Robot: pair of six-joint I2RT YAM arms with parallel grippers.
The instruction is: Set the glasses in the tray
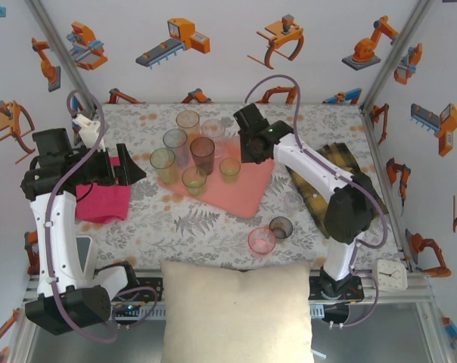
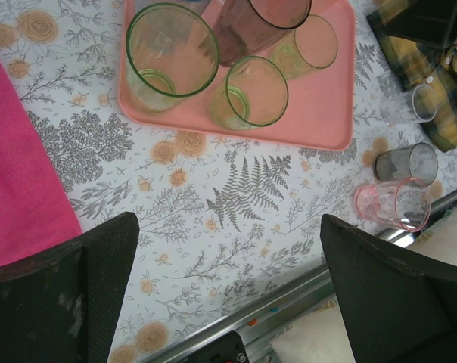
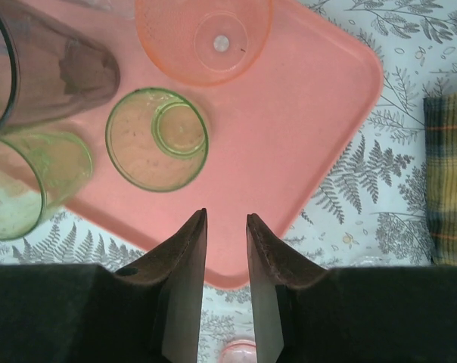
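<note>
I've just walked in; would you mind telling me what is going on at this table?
Two robot arms are at a table with small translucent plastic tumblers and a flat salmon-pink tray. Several tinted tumblers stand on it. The right gripper hovers over an edge of the tray, jaws narrowly apart and empty. The left gripper hangs wide open above the floral tablecloth, holding nothing. A pink tumbler, a smoky grey one and a clear one stand off the tray.

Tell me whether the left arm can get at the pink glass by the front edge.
Probably yes. The left gripper is open, and only bare tablecloth lies between it and the pink glass; the grey glass close beside it may crowd one finger.
</note>
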